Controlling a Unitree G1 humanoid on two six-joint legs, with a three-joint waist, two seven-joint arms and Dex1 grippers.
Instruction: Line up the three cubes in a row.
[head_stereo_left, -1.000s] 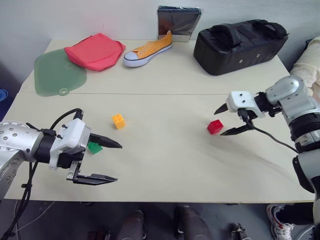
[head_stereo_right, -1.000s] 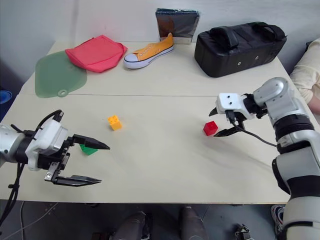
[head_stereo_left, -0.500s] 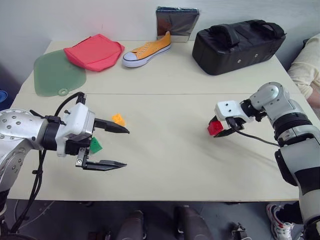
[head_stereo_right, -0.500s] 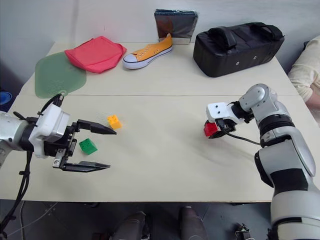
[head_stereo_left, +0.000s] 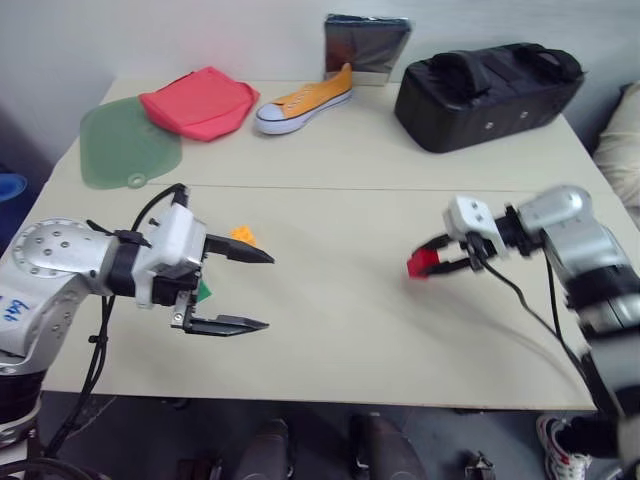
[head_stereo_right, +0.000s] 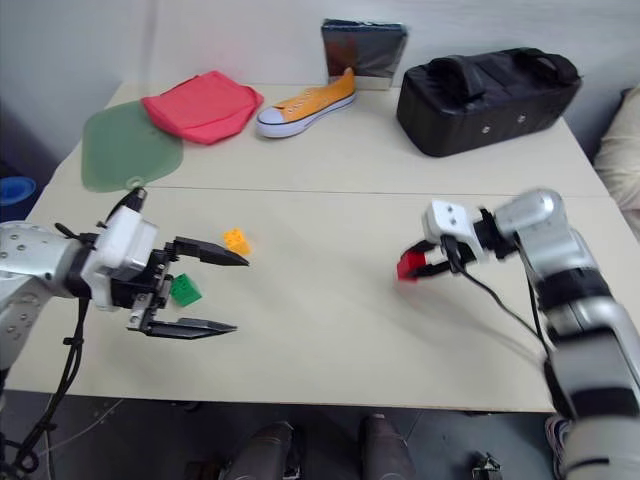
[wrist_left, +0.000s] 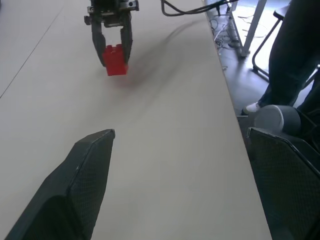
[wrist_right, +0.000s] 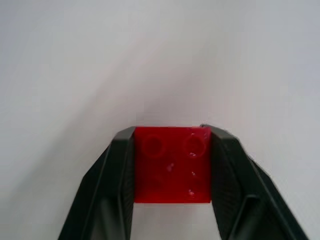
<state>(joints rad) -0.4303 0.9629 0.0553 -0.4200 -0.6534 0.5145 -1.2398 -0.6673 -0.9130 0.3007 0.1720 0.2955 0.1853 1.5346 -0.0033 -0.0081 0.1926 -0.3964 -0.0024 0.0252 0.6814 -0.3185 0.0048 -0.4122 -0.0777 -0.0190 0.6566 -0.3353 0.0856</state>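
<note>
The red cube (wrist_right: 171, 164) is sitting pinched between the 2 black fingers of the right gripper (head_stereo_left: 437, 260), studs showing, at the right side of the table (head_stereo_left: 340, 160). From the head views it is hard to tell whether it is resting on the top or riding just above it. The yellow-orange cube (head_stereo_right: 236, 241) and the green cube (head_stereo_right: 184, 290) are lying well apart from it, over on the left half, near each other, green nearer the front edge.

The relation that matters: the other 2 cubes are lying to the robot's left of the held red one, across bare tabletop. The right arm is the one already gripping red; the left gripper (head_stereo_left: 235, 290) is hanging spread wide and holding nothing, pointing toward the right, with the green cube tucked just behind its fingers and the yellow-orange one just beyond its upper finger. The left arm is clearly the nearer one to both.

Shoe (head_stereo_left: 303, 98), black bag (head_stereo_left: 490, 85), red cloth (head_stereo_left: 196, 100) and green mat (head_stereo_left: 128, 148) are all lying at the far side, out of the way.
</note>
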